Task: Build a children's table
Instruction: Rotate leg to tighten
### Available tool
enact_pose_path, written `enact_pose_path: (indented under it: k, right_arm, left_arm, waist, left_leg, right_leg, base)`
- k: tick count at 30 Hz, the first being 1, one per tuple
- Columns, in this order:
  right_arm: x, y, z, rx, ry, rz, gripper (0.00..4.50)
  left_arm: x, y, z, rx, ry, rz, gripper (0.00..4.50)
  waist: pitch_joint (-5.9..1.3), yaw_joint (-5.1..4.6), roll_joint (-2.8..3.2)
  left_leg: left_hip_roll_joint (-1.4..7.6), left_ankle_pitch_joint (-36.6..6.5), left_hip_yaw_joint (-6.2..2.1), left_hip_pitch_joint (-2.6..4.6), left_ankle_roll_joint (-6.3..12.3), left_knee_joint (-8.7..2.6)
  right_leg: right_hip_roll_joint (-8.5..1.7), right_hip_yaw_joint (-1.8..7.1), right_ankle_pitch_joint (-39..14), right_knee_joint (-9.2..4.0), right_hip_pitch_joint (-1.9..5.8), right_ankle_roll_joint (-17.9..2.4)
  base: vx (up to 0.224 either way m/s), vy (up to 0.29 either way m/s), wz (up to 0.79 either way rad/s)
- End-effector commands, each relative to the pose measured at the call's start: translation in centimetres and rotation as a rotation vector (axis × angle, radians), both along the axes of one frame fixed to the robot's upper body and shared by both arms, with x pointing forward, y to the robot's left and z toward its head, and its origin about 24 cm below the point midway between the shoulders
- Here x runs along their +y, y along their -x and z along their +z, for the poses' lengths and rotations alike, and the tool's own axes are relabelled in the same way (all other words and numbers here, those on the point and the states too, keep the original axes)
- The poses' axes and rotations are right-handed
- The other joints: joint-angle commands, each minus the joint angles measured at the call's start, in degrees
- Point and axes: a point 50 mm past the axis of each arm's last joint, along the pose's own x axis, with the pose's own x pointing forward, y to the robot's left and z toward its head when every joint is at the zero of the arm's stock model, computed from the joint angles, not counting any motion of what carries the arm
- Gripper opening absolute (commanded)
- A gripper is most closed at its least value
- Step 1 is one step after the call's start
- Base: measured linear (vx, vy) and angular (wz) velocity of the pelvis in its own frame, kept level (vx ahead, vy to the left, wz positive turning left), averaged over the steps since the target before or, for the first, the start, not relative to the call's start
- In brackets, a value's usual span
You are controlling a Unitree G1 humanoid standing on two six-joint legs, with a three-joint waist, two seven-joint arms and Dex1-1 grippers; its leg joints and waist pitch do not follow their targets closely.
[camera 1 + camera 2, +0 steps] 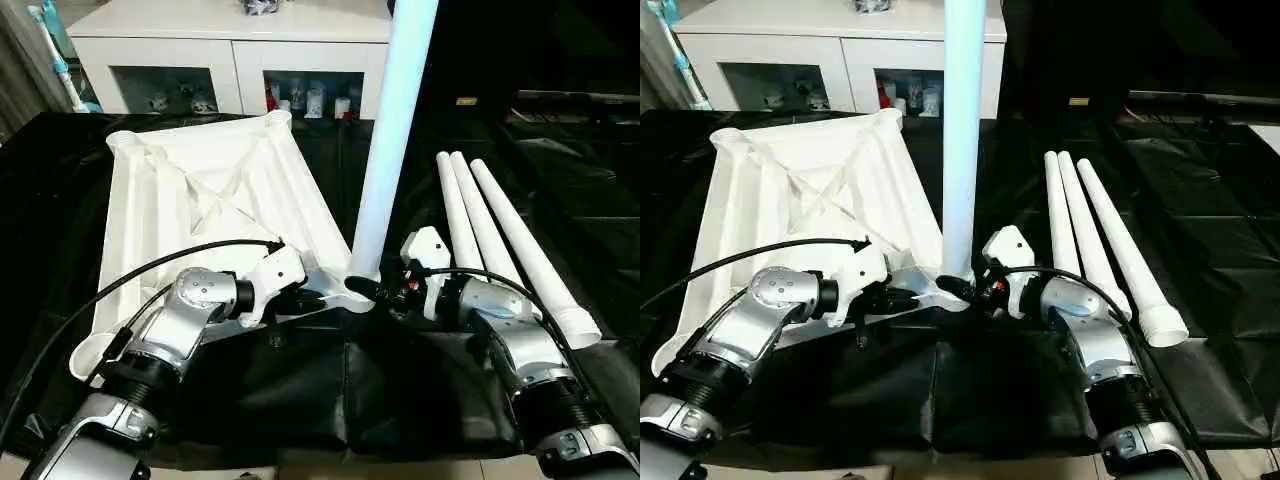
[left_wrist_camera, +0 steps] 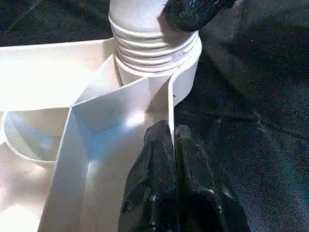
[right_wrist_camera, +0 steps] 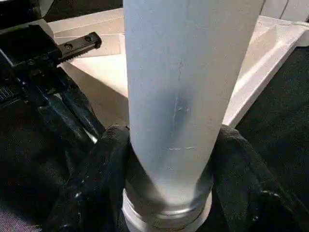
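Head views: white ribbed plastic tabletop lies upside down on black cloth; one white tube leg stands upright in its near corner socket; three spare legs lie right.
Left wrist: left gripper pinches tabletop's rim.
Right wrist: right gripper straddles upright leg's base, fingers touching it.

We see a table draped in creased black cloth. Behind it stands a white cabinet with glass doors, small bottles and figurines on its shelf. At the far left, a pale blue stand leans by a curtain.
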Motion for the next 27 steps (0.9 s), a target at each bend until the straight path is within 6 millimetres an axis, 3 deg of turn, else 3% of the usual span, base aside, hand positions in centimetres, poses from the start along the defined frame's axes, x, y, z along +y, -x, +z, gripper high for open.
enact_pose_path:
  k: [1,9,10,16,27]
  right_arm:
    - [0.29,0.58,-0.97,0.034,0.035,0.042,2.16]
    - [0.13,0.37,-1.01,0.037,0.031,0.004,2.08]
    - [0.13,0.36,-0.99,0.048,0.018,0.005,2.63]
    - [0.19,0.49,-1.23,0.052,0.029,0.009,3.13]
    - [0.26,0.62,-1.56,0.061,0.032,0.008,3.13]
  left_arm:
    - [0.02,0.81,-1.41,0.059,-0.046,-0.024,0.0]
    - [0.01,0.94,-1.54,0.071,-0.048,-0.028,0.0]
    - [0.0,0.91,-1.54,0.071,-0.049,-0.028,0.0]
    - [-0.08,0.83,-1.51,0.072,-0.05,-0.03,0.0]
    - [0.19,0.8,-1.47,0.072,-0.058,-0.031,0.0]
  waist:
    - [-3.26,0.21,-0.4]
    - [-3.3,0.14,-0.32]
    - [-3.31,0.15,-0.28]
    - [-3.36,0.15,-0.26]
    - [-3.43,0.16,0.01]
  left_leg:
    - [3.9,-9.69,-1.48,0.55,4.77,-3.76]
    - [3.83,-9.73,-1.47,0.58,4.65,-3.7]
    - [3.87,-9.71,-1.5,0.58,4.71,-3.72]
    - [3.85,-9.63,-1.5,0.58,4.6,-3.64]
    - [3.85,-9.91,-1.54,0.66,4.37,-3.63]
  right_leg:
    - [-5.29,2.87,-7.02,-3.96,2.87,-13.37]
    - [-5.19,2.84,-6.27,-3.89,2.95,-13.64]
    - [-5.23,2.85,-6.29,-3.87,2.97,-13.66]
    - [-5.2,2.85,-5.73,-3.82,2.98,-13.81]
    - [-5.13,2.81,-4.86,-3.72,3.02,-14.14]
  base:
    - [0.0,0.0,0.0]
    - [0.0,0.0,0.0]
    - [0.0,0.0,0.0]
    - [0.0,0.0,0.0]
    - [0.0,0.0,0.0]
